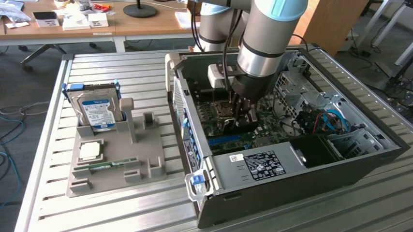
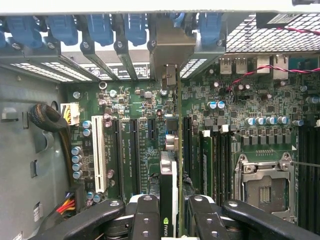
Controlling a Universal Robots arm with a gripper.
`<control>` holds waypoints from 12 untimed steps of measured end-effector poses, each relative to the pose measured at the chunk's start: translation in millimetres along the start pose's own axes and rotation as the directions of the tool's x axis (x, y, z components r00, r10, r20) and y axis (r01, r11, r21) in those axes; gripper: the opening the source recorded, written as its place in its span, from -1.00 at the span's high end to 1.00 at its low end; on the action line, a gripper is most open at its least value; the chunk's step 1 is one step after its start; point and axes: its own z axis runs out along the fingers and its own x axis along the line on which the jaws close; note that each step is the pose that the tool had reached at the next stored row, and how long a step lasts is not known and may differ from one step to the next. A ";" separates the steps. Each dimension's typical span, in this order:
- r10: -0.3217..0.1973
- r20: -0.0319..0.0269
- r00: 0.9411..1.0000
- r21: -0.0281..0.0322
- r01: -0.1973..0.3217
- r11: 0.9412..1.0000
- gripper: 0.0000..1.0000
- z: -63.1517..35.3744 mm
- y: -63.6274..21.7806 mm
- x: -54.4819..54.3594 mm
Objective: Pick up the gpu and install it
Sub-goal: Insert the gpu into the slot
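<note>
Green motherboard [image 1: 258,130] lay inside the open case [image 1: 361,159] at the exterior view's right, with the arm [image 1: 264,43] reaching down from the top of the frame. Its gripper [image 1: 242,118] was low over the board, the gpu hard to make out there. On the grey holder [image 1: 110,159] at the left stood a hard drive [image 1: 96,113].

In the wrist view, the gripper [image 2: 172,210] clasped the gpu [image 2: 170,190] edge-on between its fingers [image 2: 145,215], the card standing upright over the slots [image 2: 132,150], its bracket [image 2: 170,50] at the case's rear wall.
</note>
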 end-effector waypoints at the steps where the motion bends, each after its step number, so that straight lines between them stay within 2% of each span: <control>1: 0.000 0.000 1.000 0.000 0.000 1.000 0.47 0.0 0.1 0.0; 4: 0.000 0.000 1.000 0.000 0.000 1.000 0.47 0.0 0.1 0.0; 12: 0.001 -0.004 1.000 -0.007 -0.001 1.000 0.47 0.0 -1.6 -0.1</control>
